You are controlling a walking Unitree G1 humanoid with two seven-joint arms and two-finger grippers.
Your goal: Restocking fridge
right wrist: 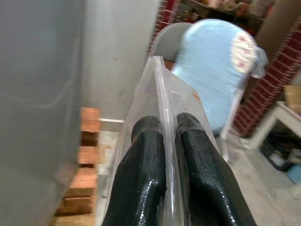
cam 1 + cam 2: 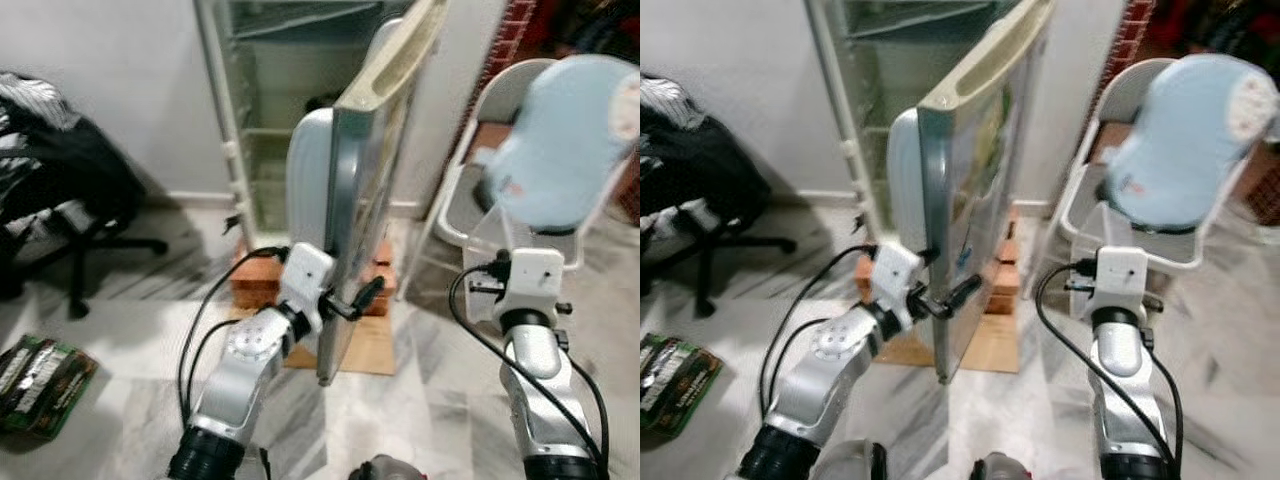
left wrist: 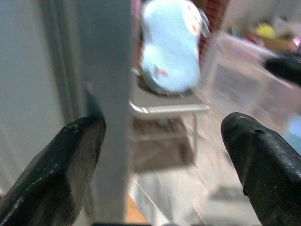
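Note:
The fridge (image 2: 290,100) stands open, and its grey door (image 2: 355,200) is swung out edge-on toward me. My left gripper (image 2: 345,300) is open at the door's upright free edge. In the left wrist view the door edge (image 3: 106,94) lies close against one finger (image 3: 70,169), with a wide gap to the other. My right gripper (image 1: 170,155) is shut on the wall of a clear plastic bin (image 1: 160,94), held up at the right in front of a chair (image 2: 1180,255).
A white folding chair (image 2: 500,90) with a light blue cushion (image 2: 565,140) stands right of the fridge. Bricks (image 2: 255,280) and cardboard (image 2: 375,350) lie under the fridge. An office chair with dark clothes (image 2: 70,190) and green packets (image 2: 40,380) are at the left.

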